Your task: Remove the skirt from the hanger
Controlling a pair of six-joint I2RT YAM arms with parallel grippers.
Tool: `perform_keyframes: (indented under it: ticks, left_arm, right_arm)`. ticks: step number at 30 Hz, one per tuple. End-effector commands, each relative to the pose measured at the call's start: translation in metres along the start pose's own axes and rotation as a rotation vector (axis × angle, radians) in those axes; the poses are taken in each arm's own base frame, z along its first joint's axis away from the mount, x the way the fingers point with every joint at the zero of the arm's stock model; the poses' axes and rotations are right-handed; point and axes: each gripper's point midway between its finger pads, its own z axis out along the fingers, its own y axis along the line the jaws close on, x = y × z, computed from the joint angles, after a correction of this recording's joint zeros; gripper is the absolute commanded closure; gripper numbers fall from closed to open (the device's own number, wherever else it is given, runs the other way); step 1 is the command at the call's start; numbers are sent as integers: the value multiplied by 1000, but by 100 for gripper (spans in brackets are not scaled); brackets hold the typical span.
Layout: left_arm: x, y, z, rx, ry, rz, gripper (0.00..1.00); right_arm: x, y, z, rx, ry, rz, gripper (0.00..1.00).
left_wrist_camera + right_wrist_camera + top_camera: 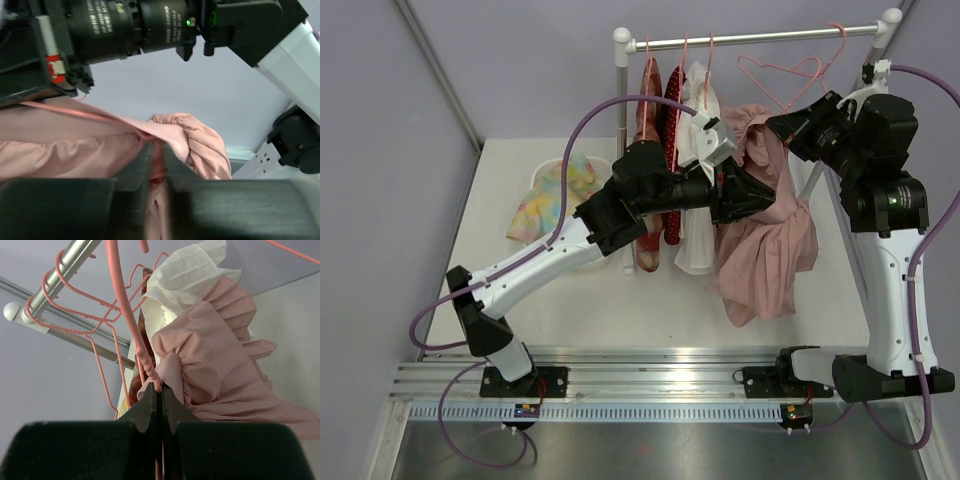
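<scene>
The left gripper [156, 162] is opening around a fold of the pale pink pleated cotton skirt [200, 142]. The right gripper [160, 399] is clamped on the thin pink wire hanger [123, 290] to steady it. The skirt hangs bunched from that wire, below the silver metal rail [760, 38]. There is one skirt, two arms and seemingly four hangers on the rail.

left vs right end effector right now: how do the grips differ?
Contents: the left end effector is opening around a fold of the pink skirt, while the right end effector pinches the pink hanger wire.
Position: in the top view, the left sits lower against the skirt's bunched body and the right sits higher, at its top edge.
Shared: both have something between their fingers.
</scene>
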Motion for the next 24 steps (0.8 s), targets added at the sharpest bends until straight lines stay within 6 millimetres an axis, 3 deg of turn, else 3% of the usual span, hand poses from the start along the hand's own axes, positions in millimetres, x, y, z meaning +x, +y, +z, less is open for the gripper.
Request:
perform_keyframes:
  ticks: [1, 2, 6, 7, 13, 24]
  left_arm:
    - [-15, -16, -1, 82, -36, -6, 68]
    - [-14, -15, -2, 75, -30, -4, 58]
    - [-14, -9, -9, 23, -25, 0, 35]
    - [-16, -5, -12, 8, -29, 7, 34]
    - [-27, 6, -33, -17, -75, -9, 33]
    - [-41, -17, -28, 120, -108, -58, 38]
  right_arm:
    - [-27, 29, -8, -99, -98, -4, 100]
    - [-28, 29, -8, -98, -101, -6, 100]
    - [-33, 33, -12, -102, -116, -15, 100]
    - [-34, 33, -12, -99, -117, -19, 100]
    - [-33, 33, -12, -102, -116, -16, 100]
    - [-31, 29, -6, -97, -108, -16, 100]
